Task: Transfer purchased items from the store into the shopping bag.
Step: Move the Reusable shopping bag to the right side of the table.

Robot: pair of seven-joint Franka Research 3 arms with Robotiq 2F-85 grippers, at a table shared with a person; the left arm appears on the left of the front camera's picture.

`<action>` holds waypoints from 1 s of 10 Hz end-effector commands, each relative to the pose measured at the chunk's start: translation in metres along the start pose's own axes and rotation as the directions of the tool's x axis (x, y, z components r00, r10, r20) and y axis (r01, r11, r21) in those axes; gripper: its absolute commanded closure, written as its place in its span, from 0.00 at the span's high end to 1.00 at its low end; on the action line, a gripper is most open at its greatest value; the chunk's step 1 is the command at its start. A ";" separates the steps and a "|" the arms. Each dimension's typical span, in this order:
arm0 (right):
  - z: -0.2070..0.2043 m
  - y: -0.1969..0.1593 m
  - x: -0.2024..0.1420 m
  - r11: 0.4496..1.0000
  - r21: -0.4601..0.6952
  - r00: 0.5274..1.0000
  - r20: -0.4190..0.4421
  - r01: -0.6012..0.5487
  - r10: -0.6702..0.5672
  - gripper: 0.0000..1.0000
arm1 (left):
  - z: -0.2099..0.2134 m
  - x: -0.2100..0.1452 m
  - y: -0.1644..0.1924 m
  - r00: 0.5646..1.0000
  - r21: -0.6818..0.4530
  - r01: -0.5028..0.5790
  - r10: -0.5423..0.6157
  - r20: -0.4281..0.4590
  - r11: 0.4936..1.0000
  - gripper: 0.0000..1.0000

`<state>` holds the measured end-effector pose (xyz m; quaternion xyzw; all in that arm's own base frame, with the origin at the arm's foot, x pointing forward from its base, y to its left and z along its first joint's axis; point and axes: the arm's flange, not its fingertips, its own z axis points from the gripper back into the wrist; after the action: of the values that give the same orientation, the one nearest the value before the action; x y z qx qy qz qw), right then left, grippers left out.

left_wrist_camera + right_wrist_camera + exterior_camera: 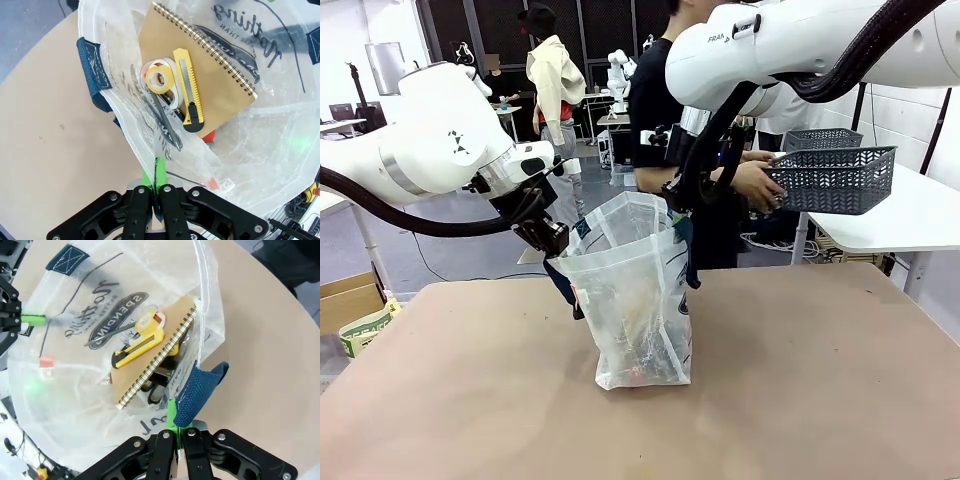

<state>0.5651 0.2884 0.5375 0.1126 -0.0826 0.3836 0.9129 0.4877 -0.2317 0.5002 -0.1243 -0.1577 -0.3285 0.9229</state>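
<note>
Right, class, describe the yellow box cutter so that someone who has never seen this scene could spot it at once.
Find the translucent shopping bag on the brown table and look into it. A brown spiral-bound notebook lies inside, and the box cutter rests on its cover beside a tape roll. It is the only long, narrow yellow bar with a black end; the tape is round.

Table [800, 400]: brown, matte top.
Side table [910, 215]: white, at right.
Floor [460, 255]: grey.
Far wall [500, 30]: dark panels, perhaps windows.
</note>
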 end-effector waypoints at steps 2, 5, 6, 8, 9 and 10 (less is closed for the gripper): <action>0.000 0.000 0.000 1.000 0.000 1.000 0.000 0.000 0.000 0.00 | 0.000 0.000 0.000 1.000 0.000 0.000 0.000 0.000 1.000 0.00; 0.000 -0.005 0.005 0.973 0.078 0.975 0.026 0.219 -0.221 0.00 | 0.005 0.019 -0.009 0.989 -0.019 -0.141 0.142 0.041 0.990 0.00; 0.000 -0.006 0.004 0.967 0.082 0.969 0.037 0.241 -0.244 0.00 | 0.007 0.022 -0.010 0.978 -0.048 -0.202 0.204 0.032 0.978 0.00; -0.004 -0.009 0.003 0.921 0.185 0.936 0.020 0.342 -0.351 0.00 | 0.010 0.022 -0.012 0.963 -0.057 -0.264 0.267 0.039 0.963 0.00; -0.007 -0.016 0.003 0.896 0.232 0.920 0.010 0.378 -0.391 0.00 | 0.008 0.023 -0.011 0.961 -0.069 -0.271 0.274 0.041 0.960 0.00; -0.010 -0.023 0.002 0.870 0.277 0.904 0.008 0.408 -0.427 0.00 | 0.008 0.024 -0.010 0.955 -0.086 -0.289 0.293 0.038 0.953 0.00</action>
<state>0.5775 0.2806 0.5284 0.2303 -0.0425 0.2091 0.9494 0.4921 -0.2478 0.5136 -0.1737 -0.1461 -0.2043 0.9522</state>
